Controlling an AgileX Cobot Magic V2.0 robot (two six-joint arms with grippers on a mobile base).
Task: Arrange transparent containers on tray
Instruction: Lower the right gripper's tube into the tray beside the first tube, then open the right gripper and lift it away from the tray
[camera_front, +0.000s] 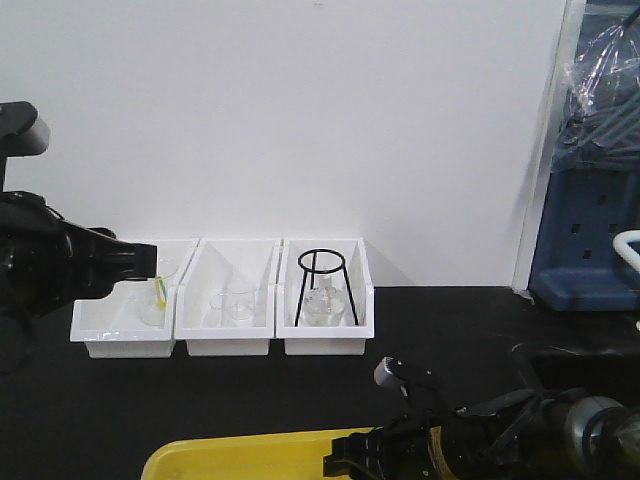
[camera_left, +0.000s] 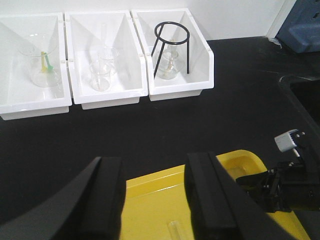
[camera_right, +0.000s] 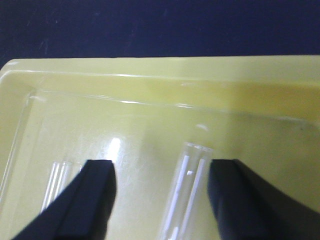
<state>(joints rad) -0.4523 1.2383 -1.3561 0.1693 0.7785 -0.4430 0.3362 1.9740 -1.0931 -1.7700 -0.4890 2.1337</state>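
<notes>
Claws both gape empty: right claw (camera_right: 160, 200) straddling a test tube (camera_right: 187, 195) inside the yellow tray (camera_right: 150, 75), left claw (camera_left: 155, 200) above the table.

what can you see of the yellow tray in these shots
The tray is bright yellow, glossy plastic with rounded corners and a raised rim, lying flat on the black tabletop at its near edge. Two clear test tubes lie in it side by side. The right tool hangs open just above one tube.

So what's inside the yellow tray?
Two clear test tubes lie flat in the yellow tray. The right gripper's left finger hides one tube's lower end.
</notes>
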